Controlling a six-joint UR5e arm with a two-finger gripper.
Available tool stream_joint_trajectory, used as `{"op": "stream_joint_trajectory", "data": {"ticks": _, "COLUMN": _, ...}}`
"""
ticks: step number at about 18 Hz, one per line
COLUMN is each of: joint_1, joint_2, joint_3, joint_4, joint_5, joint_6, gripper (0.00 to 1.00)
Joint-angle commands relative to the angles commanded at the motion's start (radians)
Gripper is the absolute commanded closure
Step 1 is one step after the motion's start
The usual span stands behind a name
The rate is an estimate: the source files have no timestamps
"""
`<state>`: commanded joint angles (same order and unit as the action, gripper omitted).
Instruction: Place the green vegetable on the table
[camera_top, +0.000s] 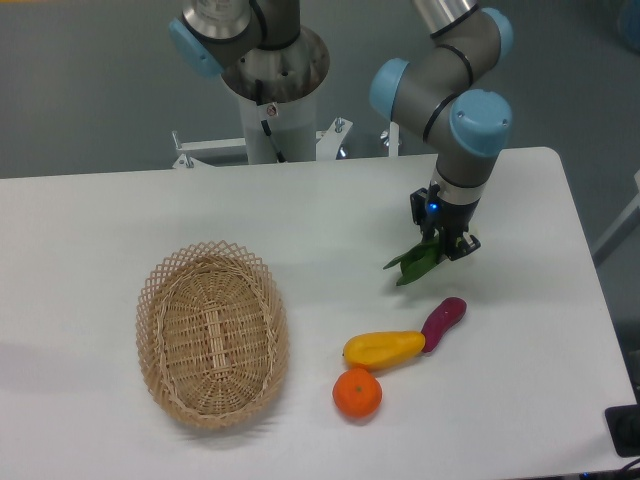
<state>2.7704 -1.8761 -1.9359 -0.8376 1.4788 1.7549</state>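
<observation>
The green vegetable (413, 264) is a small dark green leafy toy held in my gripper (445, 243), which is shut on its stem end. The leaves stick out to the lower left, close above the white table (330, 210). I cannot tell whether the leaf tips touch the tabletop. The gripper hangs over the right-middle of the table, just above and behind the purple eggplant-like piece (443, 322).
A yellow vegetable (384, 348) lies beside the purple piece, with an orange fruit (357, 393) in front of it. An oval wicker basket (212, 333) stands at the left. The robot base (270, 90) is behind the table's far edge.
</observation>
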Motion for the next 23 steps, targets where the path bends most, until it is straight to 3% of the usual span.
{"op": "stream_joint_trajectory", "data": {"ticks": 2, "joint_1": 0.003, "joint_2": 0.002, "joint_3": 0.008, "joint_4": 0.000, "joint_5": -0.002, "joint_6": 0.000, "gripper": 0.01}}
{"op": "stream_joint_trajectory", "data": {"ticks": 5, "joint_1": 0.006, "joint_2": 0.011, "joint_3": 0.018, "joint_4": -0.002, "joint_5": -0.005, "joint_6": -0.002, "gripper": 0.01}}
{"op": "stream_joint_trajectory", "data": {"ticks": 9, "joint_1": 0.009, "joint_2": 0.017, "joint_3": 0.113, "joint_4": -0.035, "joint_5": -0.002, "joint_6": 0.002, "gripper": 0.01}}
{"op": "stream_joint_trajectory", "data": {"ticks": 19, "joint_1": 0.015, "joint_2": 0.015, "joint_3": 0.403, "joint_4": -0.348, "joint_5": -0.008, "joint_6": -0.031, "gripper": 0.01}}
{"op": "stream_joint_trajectory", "data": {"ticks": 23, "joint_1": 0.015, "joint_2": -0.021, "joint_3": 0.511, "joint_4": -0.393, "joint_5": -0.032, "joint_6": -0.124, "gripper": 0.01}}
